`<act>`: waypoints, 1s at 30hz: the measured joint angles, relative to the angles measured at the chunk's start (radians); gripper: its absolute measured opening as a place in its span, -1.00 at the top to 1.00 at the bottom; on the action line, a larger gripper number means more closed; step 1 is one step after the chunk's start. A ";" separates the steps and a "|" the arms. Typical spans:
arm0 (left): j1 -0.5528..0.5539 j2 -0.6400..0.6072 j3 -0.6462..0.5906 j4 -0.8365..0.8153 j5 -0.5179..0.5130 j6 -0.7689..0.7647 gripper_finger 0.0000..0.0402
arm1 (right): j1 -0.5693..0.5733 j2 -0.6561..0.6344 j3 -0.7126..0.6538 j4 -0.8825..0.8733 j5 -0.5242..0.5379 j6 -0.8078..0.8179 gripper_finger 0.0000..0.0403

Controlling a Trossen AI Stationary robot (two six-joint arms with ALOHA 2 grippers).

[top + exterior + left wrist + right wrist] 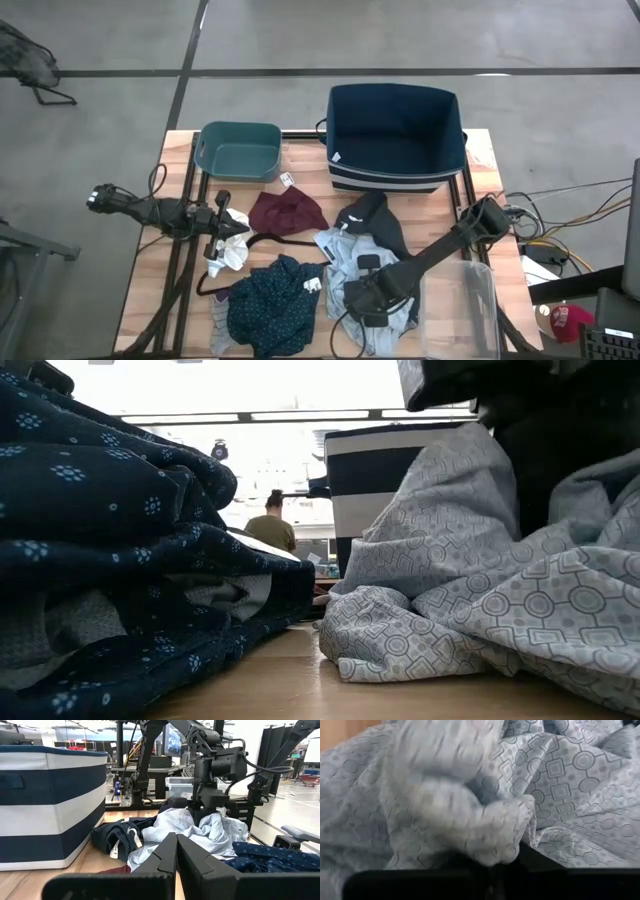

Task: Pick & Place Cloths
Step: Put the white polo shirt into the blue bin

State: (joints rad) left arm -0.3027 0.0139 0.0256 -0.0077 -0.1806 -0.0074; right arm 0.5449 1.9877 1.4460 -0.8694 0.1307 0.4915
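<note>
Up close, right fingers (492, 862) pinch pale shirt (560, 780); left fingers (175, 865) together.

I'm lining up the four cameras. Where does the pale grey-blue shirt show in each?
High: pale grey-blue shirt lower centre, under the right gripper.
Low: right half.
Left wrist: centre, below the right arm.
Right wrist: fills the picture.
Shared landmark: striped navy bin, also in low and left wrist.

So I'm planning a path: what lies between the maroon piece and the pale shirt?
High view: a black hanger lies between the maroon piece and pale shirt.
</note>
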 joint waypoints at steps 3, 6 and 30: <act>0.000 0.000 0.000 0.000 0.000 0.000 0.93 | 0.000 -0.037 0.000 -0.019 0.030 0.002 0.91; 0.000 0.002 0.000 0.000 0.000 0.000 0.93 | 0.000 -0.093 -0.001 -0.057 0.092 0.002 0.93; 0.000 0.002 0.000 0.000 0.000 0.000 0.93 | -0.091 -0.598 0.139 -0.093 0.662 -0.330 0.93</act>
State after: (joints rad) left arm -0.3028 0.0158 0.0254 -0.0074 -0.1806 -0.0074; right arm 0.4534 1.3896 1.5848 -0.9623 0.7929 0.1610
